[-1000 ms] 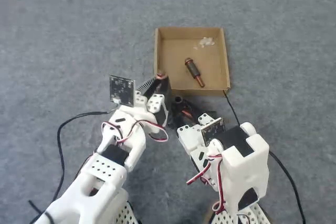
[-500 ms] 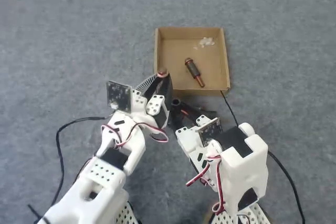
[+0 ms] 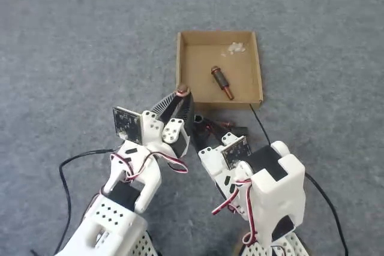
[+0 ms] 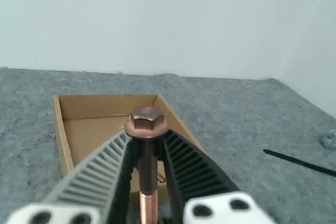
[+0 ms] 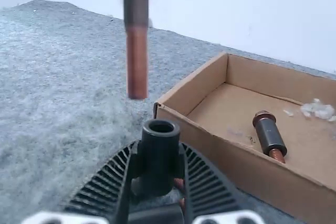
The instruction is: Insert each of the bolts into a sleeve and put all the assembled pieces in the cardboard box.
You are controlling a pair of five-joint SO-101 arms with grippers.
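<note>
Clamped on bolt with left jaws, on sleeve with right jaws, beside cardboard box's near left corner.

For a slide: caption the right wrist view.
Right claw grips an upright sleeve; the bolt hangs above, cardboard box beyond.

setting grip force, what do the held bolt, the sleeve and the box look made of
Bolt: probably copper-plated metal, shiny reddish, hex head. Sleeve: dark matte tube, plastic or blackened metal, can't tell. Box: plain brown cardboard, raw-edged walls.
</note>
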